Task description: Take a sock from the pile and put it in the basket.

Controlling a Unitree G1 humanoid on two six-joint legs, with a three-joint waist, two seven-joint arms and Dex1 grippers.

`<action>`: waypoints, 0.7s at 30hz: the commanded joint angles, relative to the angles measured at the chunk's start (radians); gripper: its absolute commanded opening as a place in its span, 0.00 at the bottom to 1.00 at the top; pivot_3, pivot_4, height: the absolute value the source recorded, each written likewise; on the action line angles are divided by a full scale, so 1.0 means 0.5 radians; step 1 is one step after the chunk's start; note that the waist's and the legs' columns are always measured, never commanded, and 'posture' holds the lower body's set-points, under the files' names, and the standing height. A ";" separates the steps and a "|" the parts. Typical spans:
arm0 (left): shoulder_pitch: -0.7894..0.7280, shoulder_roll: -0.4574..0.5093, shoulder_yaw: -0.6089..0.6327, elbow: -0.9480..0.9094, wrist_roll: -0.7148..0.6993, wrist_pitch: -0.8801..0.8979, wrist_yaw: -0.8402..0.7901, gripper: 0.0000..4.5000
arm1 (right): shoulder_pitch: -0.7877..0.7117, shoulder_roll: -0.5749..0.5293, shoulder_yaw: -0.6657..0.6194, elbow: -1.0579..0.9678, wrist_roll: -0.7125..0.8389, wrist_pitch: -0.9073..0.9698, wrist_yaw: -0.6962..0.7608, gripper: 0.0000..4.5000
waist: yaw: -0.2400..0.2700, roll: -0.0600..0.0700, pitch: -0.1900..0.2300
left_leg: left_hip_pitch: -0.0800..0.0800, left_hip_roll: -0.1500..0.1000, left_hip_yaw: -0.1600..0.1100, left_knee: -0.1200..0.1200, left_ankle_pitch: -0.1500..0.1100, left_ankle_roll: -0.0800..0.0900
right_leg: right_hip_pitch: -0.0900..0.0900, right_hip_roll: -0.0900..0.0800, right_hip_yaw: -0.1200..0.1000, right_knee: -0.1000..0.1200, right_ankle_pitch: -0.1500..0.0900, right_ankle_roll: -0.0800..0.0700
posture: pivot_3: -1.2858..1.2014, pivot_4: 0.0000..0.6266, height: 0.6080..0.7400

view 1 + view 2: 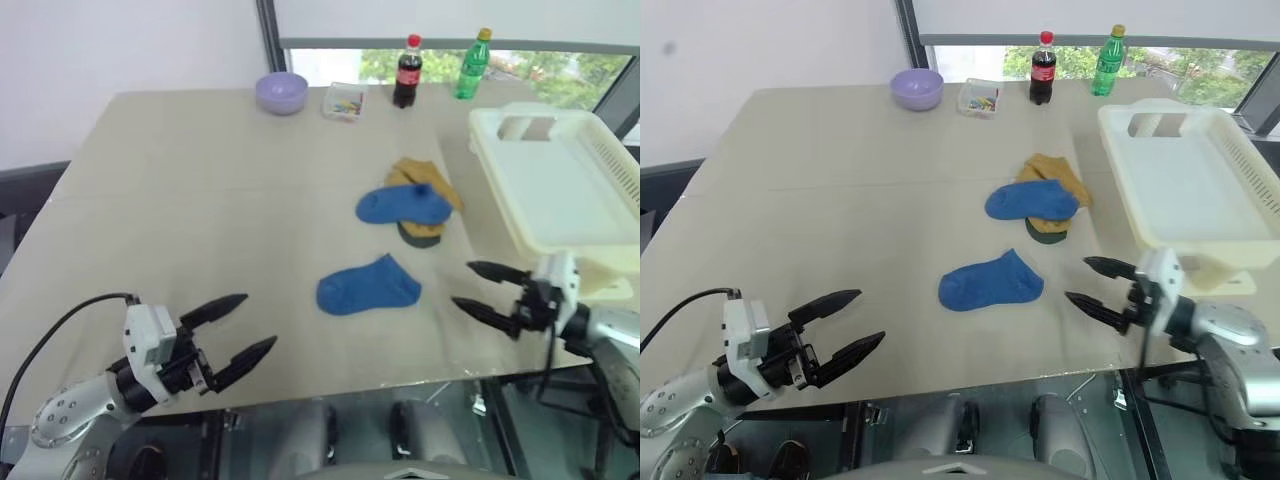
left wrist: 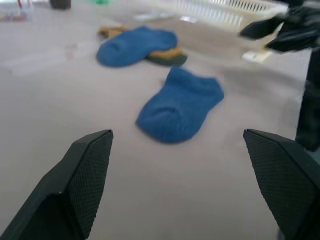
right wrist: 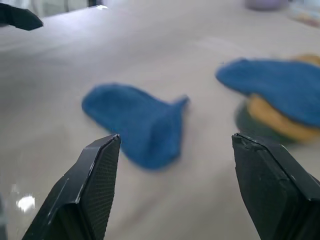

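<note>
A bright blue sock (image 1: 368,286) lies flat and alone on the beige table, between my two grippers. Behind it sits the pile (image 1: 415,207): another blue sock (image 1: 403,206) on top of mustard-yellow and dark green ones. The cream-white basket (image 1: 556,180) stands at the table's right side and holds nothing that I can see. My left gripper (image 1: 237,332) hovers open near the table's front left edge, pointing toward the lone sock. My right gripper (image 1: 477,288) hovers open just right of that sock, in front of the basket's near corner. Neither holds anything.
A lilac bowl (image 1: 281,92), a small clear box (image 1: 343,102), a cola bottle (image 1: 407,72) and a green bottle (image 1: 473,64) line the far edge. The table's front edge runs just below both grippers.
</note>
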 commanded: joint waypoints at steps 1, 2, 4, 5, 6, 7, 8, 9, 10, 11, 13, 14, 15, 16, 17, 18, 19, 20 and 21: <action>-0.018 0.040 0.117 0.004 -0.125 -0.015 -0.070 1.00 | -0.275 0.119 0.182 -0.076 -0.117 0.167 -0.276 0.81 | -0.003 0.002 0.001 | -0.001 0.000 0.001 0.000 0.000 0.000 | -0.001 0.000 0.001 0.000 0.000 0.000 | 0.52 0.24 1.00; -0.018 0.050 0.131 0.012 -0.127 -0.016 -0.080 1.00 | -0.355 0.144 0.217 -0.048 -0.151 0.230 -0.343 0.81 | -0.003 0.001 0.001 | -0.001 -0.003 0.000 0.000 0.000 0.000 | -0.001 0.002 0.000 0.000 0.000 0.000 | 0.52 0.24 1.00; -0.021 0.062 0.151 0.026 -0.121 -0.024 -0.096 1.00 | -0.517 0.195 0.282 0.039 -0.221 0.322 -0.451 0.81 | -0.004 0.001 0.001 | -0.001 -0.003 0.000 0.001 0.001 -0.001 | 0.000 0.004 0.000 0.000 0.000 0.000 | 0.52 0.24 1.00; -0.029 0.060 0.165 0.032 -0.129 -0.027 -0.092 1.00 | -0.601 0.219 0.319 0.102 -0.276 0.350 -0.504 0.81 | -0.004 0.001 0.001 | -0.001 -0.004 0.001 0.001 0.001 -0.002 | -0.001 0.004 0.000 0.000 0.000 0.000 | 0.52 0.24 1.00; -0.044 0.056 0.178 0.042 -0.132 -0.032 -0.078 1.00 | -0.699 0.244 0.368 0.191 -0.351 0.385 -0.561 0.81 | 0.000 0.001 0.001 | -0.001 -0.004 0.001 0.001 0.004 -0.006 | 0.000 0.004 0.000 0.000 0.000 0.000 | 0.52 0.24 1.00; -0.062 0.050 0.189 0.054 -0.141 -0.034 -0.065 1.00 | -0.781 0.262 0.415 0.274 -0.417 0.429 -0.611 0.81 | 0.001 0.001 0.001 | -0.002 -0.004 0.000 0.001 0.005 -0.008 | 0.000 0.004 -0.001 -0.001 0.000 0.000 | 0.52 0.24 1.00; -0.098 0.029 0.210 0.066 -0.198 -0.014 -0.023 1.00 | -0.894 0.290 0.480 0.404 -0.520 0.511 -0.701 0.81 | -0.003 0.001 0.001 | -0.002 -0.004 0.000 0.000 0.005 -0.008 | 0.000 0.004 -0.001 -0.001 0.000 0.000 | 0.52 0.24 1.00; -0.131 0.013 0.228 0.080 -0.233 -0.005 0.012 1.00 | -1.014 0.338 0.533 0.559 -0.609 0.506 -0.763 0.81 | -0.006 0.001 0.001 | -0.002 -0.005 0.001 0.001 0.005 -0.008 | 0.000 0.004 -0.001 -0.001 0.000 0.000 | 0.52 0.24 1.00; -0.151 0.005 0.239 0.090 -0.248 0.001 0.030 1.00 | -1.102 0.388 0.562 0.672 -0.657 0.504 -0.806 0.81 | -0.005 0.001 0.001 | -0.003 -0.005 0.000 0.001 0.006 -0.009 | -0.001 0.004 -0.002 0.000 0.000 0.000 | 0.52 0.24 1.00; -0.159 0.008 0.242 0.099 -0.235 -0.005 0.027 1.00 | -1.190 0.451 0.581 0.787 -0.687 0.492 -0.836 0.81 | -0.010 0.001 0.001 | -0.003 -0.005 -0.001 0.001 0.006 -0.010 | -0.001 0.005 -0.002 0.000 0.000 -0.001 | 0.52 0.24 1.00; -0.160 0.011 0.246 0.111 -0.209 -0.015 0.021 1.00 | -1.318 0.539 0.628 0.984 -0.749 0.445 -0.843 0.81 | -0.025 0.003 0.002 | -0.002 -0.005 -0.001 0.000 0.007 -0.011 | -0.001 0.007 -0.002 0.001 0.001 -0.001 | 0.52 0.24 1.00; -0.159 0.009 0.249 0.116 -0.199 -0.021 0.022 1.00 | -1.387 0.582 0.655 1.116 -0.798 0.436 -0.867 0.81 | -0.029 0.003 0.002 | -0.003 -0.005 -0.001 -0.001 0.007 -0.011 | -0.001 0.007 -0.002 0.002 0.001 -0.001 | 0.52 0.24 1.00; -0.150 0.006 0.250 0.120 -0.178 -0.036 0.019 1.00 | -1.456 0.616 0.699 1.268 -0.871 0.380 -0.893 0.81 | -0.043 0.003 0.002 | -0.003 -0.005 -0.001 -0.001 0.007 -0.011 | -0.001 0.008 -0.002 0.002 0.001 0.000 | 0.52 0.24 1.00; -0.143 0.003 0.250 0.122 -0.160 -0.050 0.020 1.00 | -1.518 0.648 0.735 1.410 -0.937 0.317 -0.922 0.81 | -0.051 0.004 0.003 | -0.003 -0.005 -0.001 -0.001 0.007 -0.011 | -0.001 0.008 -0.002 0.002 0.001 0.000 | 0.52 0.24 1.00; -0.134 -0.005 0.252 0.121 -0.147 -0.060 0.027 1.00 | -1.576 0.693 0.739 1.537 -0.975 0.259 -0.964 0.81 | -0.056 0.003 0.003 | -0.004 -0.005 0.000 -0.001 0.007 -0.011 | -0.002 0.008 -0.002 0.001 0.001 0.000 | 0.52 0.24 1.00; -0.127 -0.014 0.255 0.119 -0.138 -0.068 0.034 1.00 | -1.617 0.732 0.726 1.622 -0.984 0.208 -0.985 0.81 | -0.061 0.004 0.003 | -0.004 -0.006 0.000 -0.001 0.007 -0.011 | -0.002 0.008 -0.002 0.001 0.001 0.000 | 0.52 0.24 1.00; -0.104 -0.023 0.259 0.104 -0.129 -0.078 0.034 1.00 | -1.650 0.778 0.704 1.684 -0.972 0.190 -0.981 0.81 | -0.064 0.004 0.003 | -0.005 -0.006 0.000 -0.001 0.007 -0.011 | -0.002 0.008 -0.002 0.001 0.001 0.000 | 0.52 0.24 1.00; -0.084 -0.031 0.262 0.090 -0.123 -0.087 0.033 1.00 | -1.673 0.808 0.691 1.731 -0.969 0.167 -0.970 0.81 | -0.067 0.004 0.003 | -0.005 -0.006 0.000 -0.002 0.007 -0.011 | -0.003 0.008 -0.001 0.000 0.001 0.000 | 0.52 0.24 1.00; -0.064 -0.044 0.267 0.076 -0.121 -0.093 0.039 1.00 | -1.693 0.826 0.692 1.778 -0.984 0.146 -0.967 0.81 | -0.068 0.004 0.003 | -0.005 -0.006 0.000 -0.002 0.007 -0.011 | -0.003 0.008 -0.001 0.001 0.002 0.001 | 0.52 0.24 1.00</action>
